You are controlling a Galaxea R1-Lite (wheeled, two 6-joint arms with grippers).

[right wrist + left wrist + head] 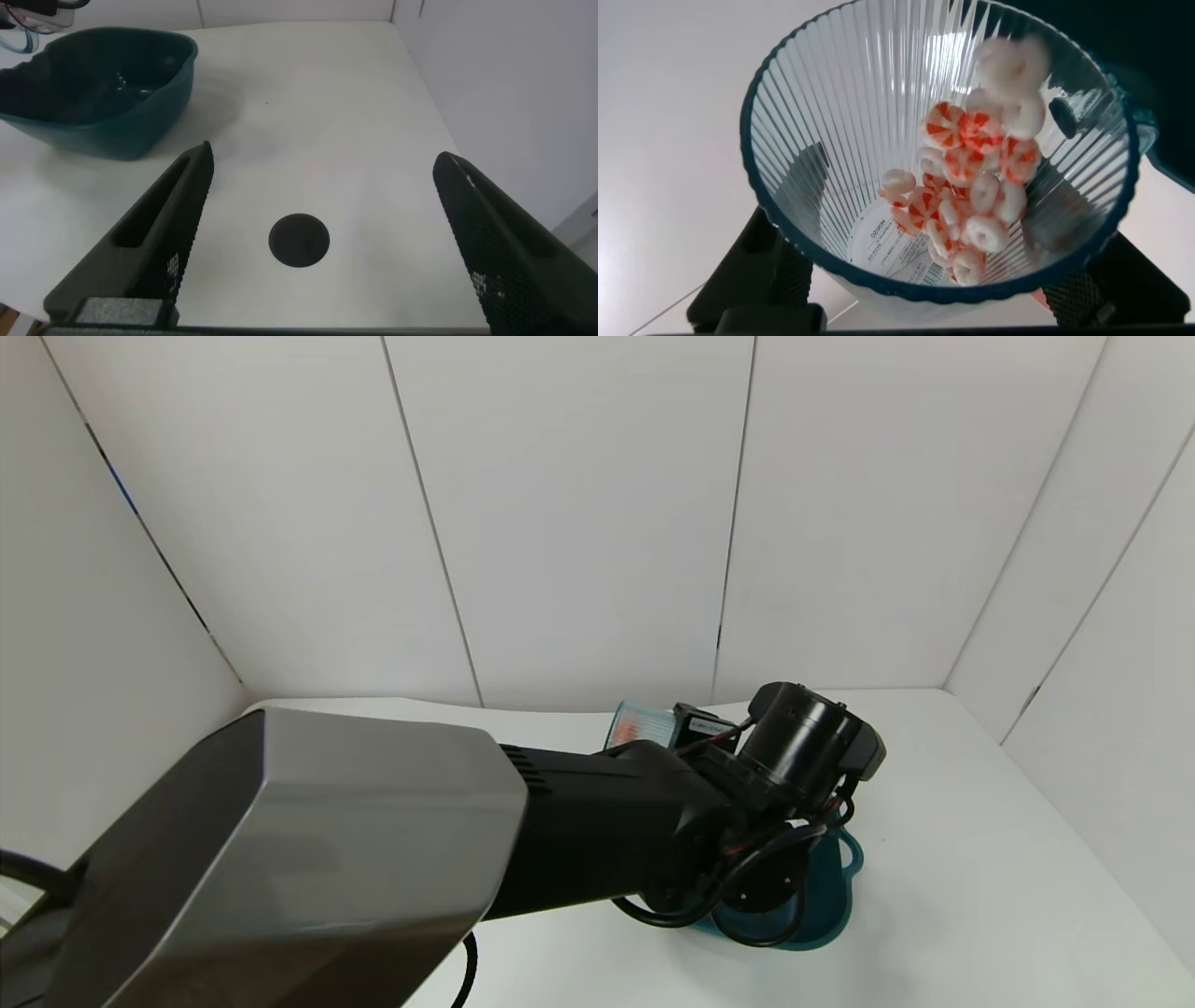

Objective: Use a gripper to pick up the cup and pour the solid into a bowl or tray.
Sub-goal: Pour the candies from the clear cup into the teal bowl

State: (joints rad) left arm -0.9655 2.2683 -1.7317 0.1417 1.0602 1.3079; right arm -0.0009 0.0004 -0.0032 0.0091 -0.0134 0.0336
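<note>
My left gripper (686,723) is shut on the cup (642,725), a ribbed pale-blue clear mug held tilted on its side above the table. In the left wrist view I look into the cup (831,121), with black fingers (766,271) on both sides of its base. The solid (976,187), white and orange-red rings and discs, lies heaped along the cup's wall and reaches its rim. The dark teal basin (831,896) sits below the wrist, and its edge (1162,140) shows beside the cup's rim. My right gripper (324,154) is open and empty over bare table, with the basin (103,89) farther off.
White walls enclose the white table on three sides. A round black spot (299,241) marks the tabletop under the right gripper. The left arm's grey casing (280,859) fills the lower left of the head view and hides part of the table.
</note>
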